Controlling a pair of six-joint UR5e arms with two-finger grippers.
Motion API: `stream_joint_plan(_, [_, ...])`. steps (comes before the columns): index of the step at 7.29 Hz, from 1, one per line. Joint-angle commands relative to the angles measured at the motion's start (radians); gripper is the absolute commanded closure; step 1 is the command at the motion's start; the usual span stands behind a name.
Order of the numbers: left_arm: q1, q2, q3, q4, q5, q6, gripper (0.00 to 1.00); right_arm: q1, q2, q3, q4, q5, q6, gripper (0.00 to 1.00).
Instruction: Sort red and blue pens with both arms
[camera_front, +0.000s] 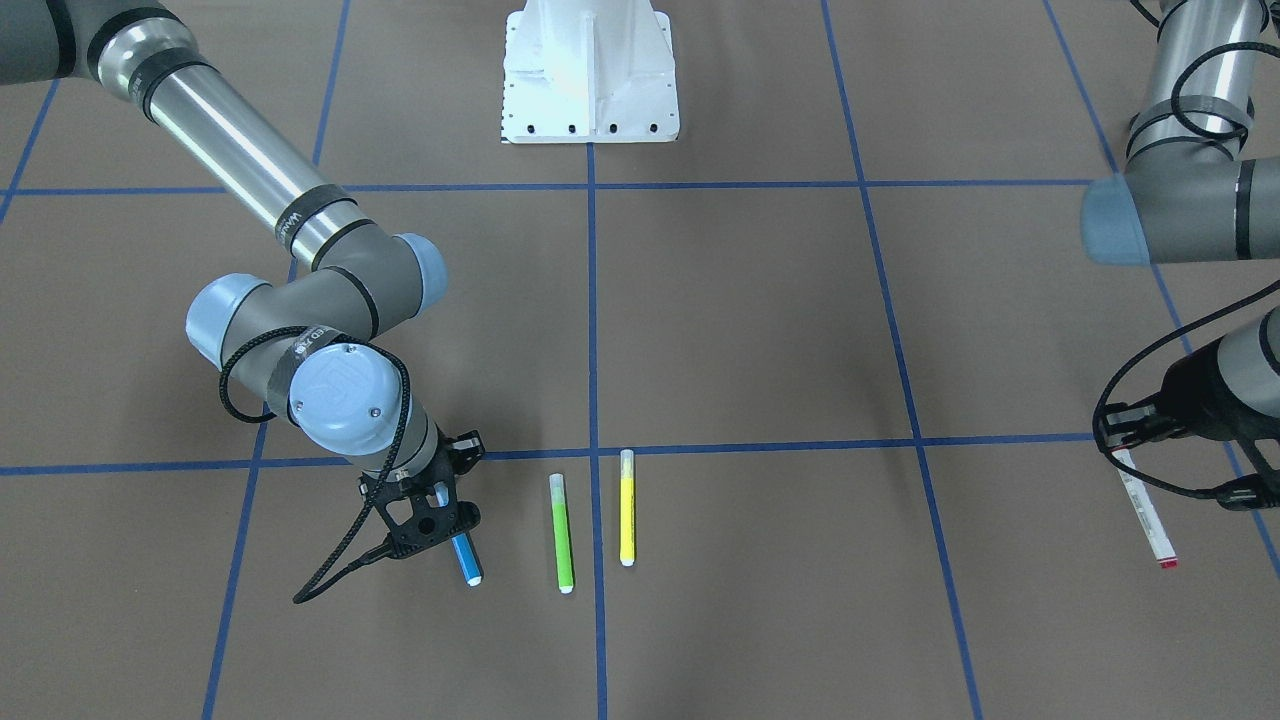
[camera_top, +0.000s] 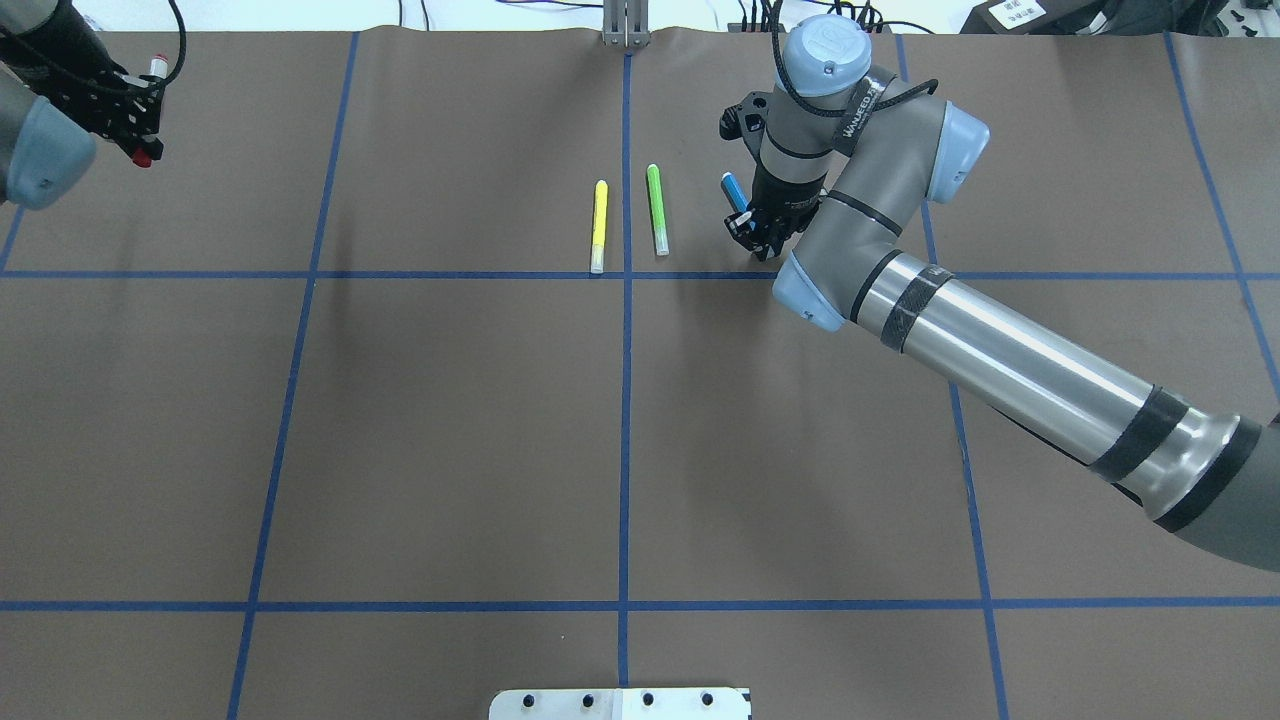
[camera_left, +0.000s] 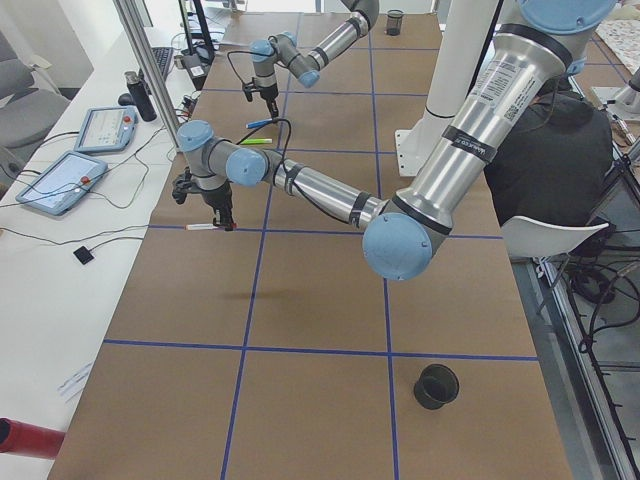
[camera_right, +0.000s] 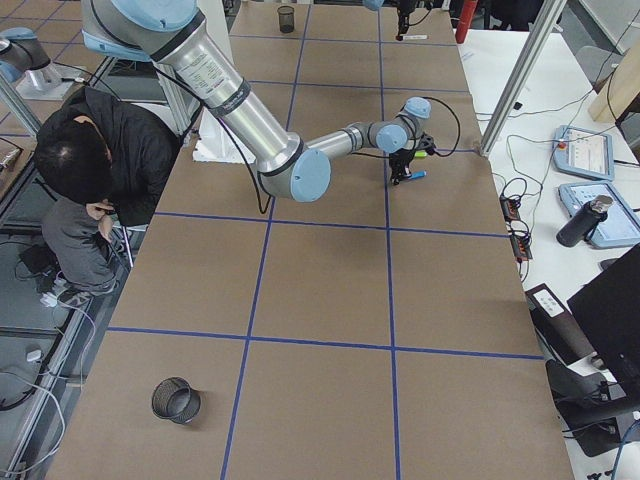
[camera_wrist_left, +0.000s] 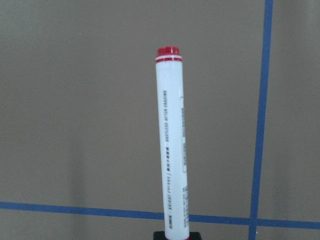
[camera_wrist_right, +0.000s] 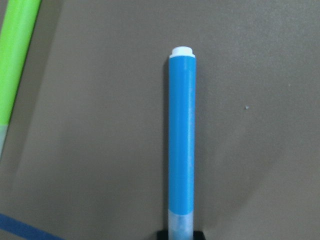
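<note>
Blue pen (camera_front: 467, 562) between fingers of right end effector (camera_front: 447, 520) (red pen (camera_front: 1148, 515), left (camera_front: 1122, 440))

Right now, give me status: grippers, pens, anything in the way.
Left gripper shut on red pen. Right gripper closing on blue pen. Green pen, yellow pen lie beside it, untouched.

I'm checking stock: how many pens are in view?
4. The red pen is in the left gripper, the blue pen in the right gripper. The green pen and yellow pen lie side by side on the table beside the blue one. None seems hidden.
</note>
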Motion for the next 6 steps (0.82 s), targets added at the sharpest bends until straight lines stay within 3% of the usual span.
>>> stream_joint_plan(1, [-0.010, 0.015, -0.017, 0.002, 0.000, 0.001, 1.00, 0.003, 0.004, 0.007, -0.003, 0.000, 0.004, 1.00])
stream_joint_plan(5, [-0.102, 0.153, -0.181, 0.213, 0.012, 0.277, 1.00, 0.047, -0.006, 0.075, -0.078, -0.020, -0.005, 1.00])
stream_joint_plan(6, [-0.152, 0.225, -0.204, 0.215, 0.014, 0.460, 1.00, 0.070, -0.006, 0.082, -0.128, -0.047, -0.012, 1.00])
